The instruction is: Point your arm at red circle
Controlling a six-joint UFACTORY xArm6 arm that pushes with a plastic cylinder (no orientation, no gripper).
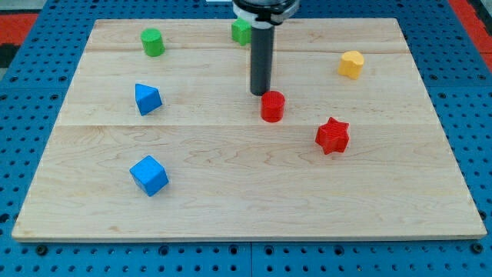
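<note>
1. Pale wood makes up the bench [246, 192], a board of joined planks lying on a blue pegboard [31, 69] that shows on all sides.
2. The arm's dark rod comes down from the view's top near the middle, and the tip [259, 94] rests on the bench just up and to the view's left of the red circle [272, 106].
3. The tip stands just beside the red circle; whether the two touch cannot be told.
4. The tool is only this plain rod, with nothing that opens or closes, and it holds nothing.
5. The red circle sits a little right of the bench's middle, standing upright as a short round block.
6. A red star [332, 135] lies near it, lower and toward the view's right.
7. A yellow block [350, 64] sits toward the upper right, well apart from the tip.
8. A green block [241, 31] lies at the top edge, partly hidden behind the rod, so its shape is unclear.
9. A green round block [152, 41] sits at the upper left.
10. A blue triangle-like block [147, 98] lies at the left, and a blue cube [149, 175] lies below it toward the view's bottom.
</note>
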